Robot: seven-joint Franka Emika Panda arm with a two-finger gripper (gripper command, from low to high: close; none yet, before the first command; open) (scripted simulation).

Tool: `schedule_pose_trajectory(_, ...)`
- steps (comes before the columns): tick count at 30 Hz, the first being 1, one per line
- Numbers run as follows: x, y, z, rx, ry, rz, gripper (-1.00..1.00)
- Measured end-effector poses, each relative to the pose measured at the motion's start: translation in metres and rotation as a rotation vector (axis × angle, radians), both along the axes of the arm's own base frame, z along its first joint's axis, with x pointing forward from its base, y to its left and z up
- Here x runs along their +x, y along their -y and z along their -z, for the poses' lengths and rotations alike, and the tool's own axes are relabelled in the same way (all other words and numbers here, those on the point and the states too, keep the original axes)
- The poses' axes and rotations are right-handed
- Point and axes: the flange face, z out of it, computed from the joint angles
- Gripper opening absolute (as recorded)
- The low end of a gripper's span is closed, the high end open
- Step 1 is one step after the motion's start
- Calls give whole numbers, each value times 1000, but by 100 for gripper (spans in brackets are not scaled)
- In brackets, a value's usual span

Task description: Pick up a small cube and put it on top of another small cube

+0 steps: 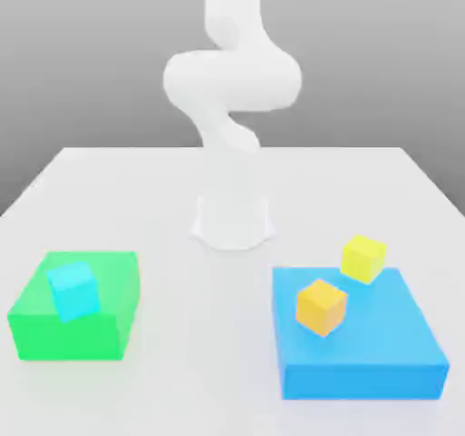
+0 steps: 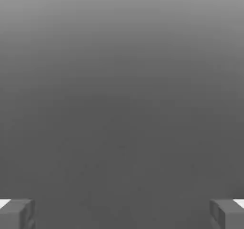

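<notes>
Arm (image 1: 232, 98) stands at 12 o'clock on the white surface (image 1: 109, 189), base near centre. Tool (image 2: 122, 214) is wide open and empty; both fingertips (image 2: 16, 213) sit at opposite edges of the hand view with nothing but grey between them.

Three small cubes in the exterior view:
- cyan cube (image 1: 74, 290) at 8 o'clock from the base, sitting tilted on the green block (image 1: 109, 334).
- orange cube (image 1: 321, 306) at 4 o'clock, on the blue block (image 1: 363, 352), rotated and looking tipped.
- yellow cube (image 1: 364, 259) just beyond it, at the far edge of the blue block; whether it rests on the block or on the surface behind it can't be told.

Orange and yellow are near each other but apart; cyan is well apart from both.

Handling, as a judgement: cubes look rigid, light, flat-faced and smooth. No give under the pads, nothing fragile, but smooth faces could slip if pinched on an edge or corner. Best hold is across two opposite flat faces, mid-height, the tool's yaw matched to the cube's rotation first. All three sit skewed, so a straight square approach would likely catch corners and spin the cube.

Likely the easiest pair is orange onto yellow or the reverse, being neighbours. The receiving cube is light too, so a firm set-down may nudge it. Release low and centred.

Task not yet started: nothing is gripped or stacked.
</notes>
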Motion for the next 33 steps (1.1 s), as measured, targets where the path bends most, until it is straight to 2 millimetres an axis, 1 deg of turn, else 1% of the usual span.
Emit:
schedule_pose_trajectory(4, 48, -29, 39, -30, -90, -79, 0)
schedule_pose_trajectory(8, 89, -62, 84, -61, -175, -158, 0)
schedule_pose_trajectory(12, 123, -98, 134, -93, -259, -238, 0)
schedule_pose_trajectory(16, 148, -137, 191, -127, -342, -320, 0)
schedule_pose_trajectory(20, 161, -184, 253, -165, -423, -416, 0)
schedule_pose_trajectory(25, 170, -227, 336, -208, -525, -509, 0)
schedule_pose_trajectory(29, 164, -263, 406, -245, -606, -592, 0)
schedule_pose_trajectory(33, 148, -296, 478, -282, -685, -673, 0)
